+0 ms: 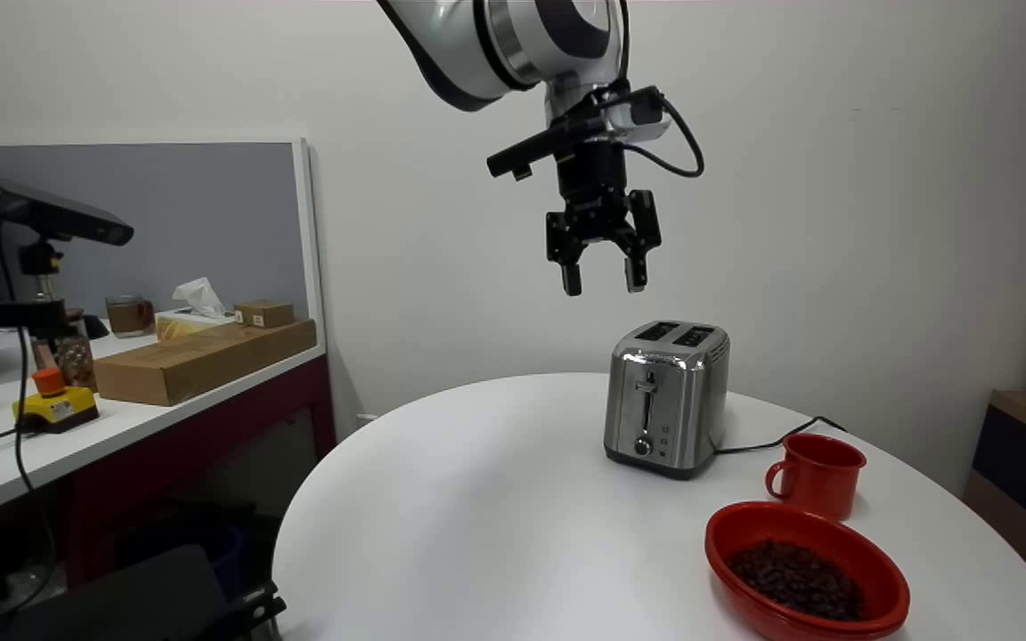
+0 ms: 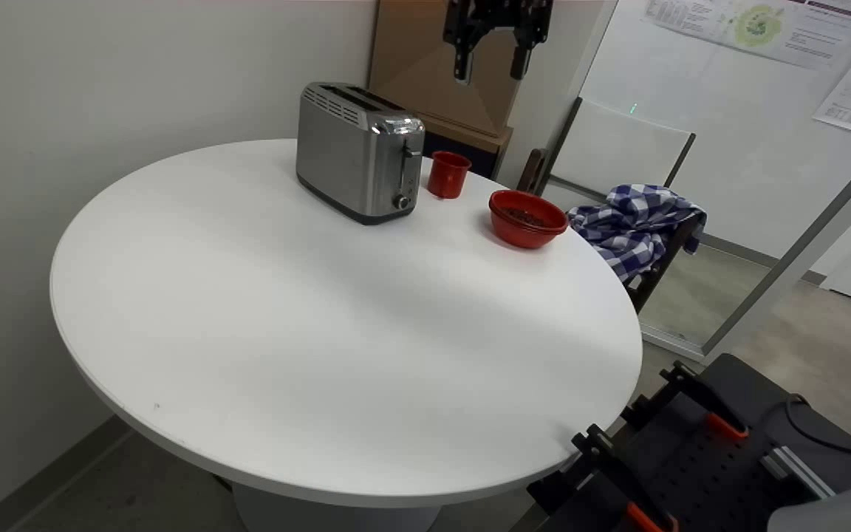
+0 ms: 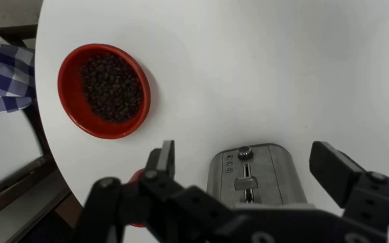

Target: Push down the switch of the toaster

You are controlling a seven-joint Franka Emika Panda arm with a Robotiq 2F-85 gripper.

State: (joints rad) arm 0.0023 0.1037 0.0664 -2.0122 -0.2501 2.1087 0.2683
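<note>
Tabletop (image 2: 322, 355), round and white, carries all the things below. The robot arm (image 1: 513, 49) reaches down over it from the top of an exterior view. A shiny silver two-slot toaster (image 1: 666, 401) stands upright near the tabletop's edge. The arm's end effector (image 1: 603, 278) hangs above the toaster and apart from it, its two fingers (image 1: 572, 280) spread wide; in the wrist view the toaster's front shows between them. A red bowl (image 3: 71, 89) sits near the edge too, well apart from the toaster. In an exterior view, a red mug (image 2: 448, 176) stands upright between toaster and bowl. A dark power cord (image 1: 771, 443) runs from the toaster past the mug. On the toaster's front, the switch (image 1: 647, 385), a slider lever, sits near the upper end of its vertical track (image 3: 247, 170). Below it is a round knob (image 1: 644, 445). Dark beans (image 3: 111, 87) lie in the bowl.
</note>
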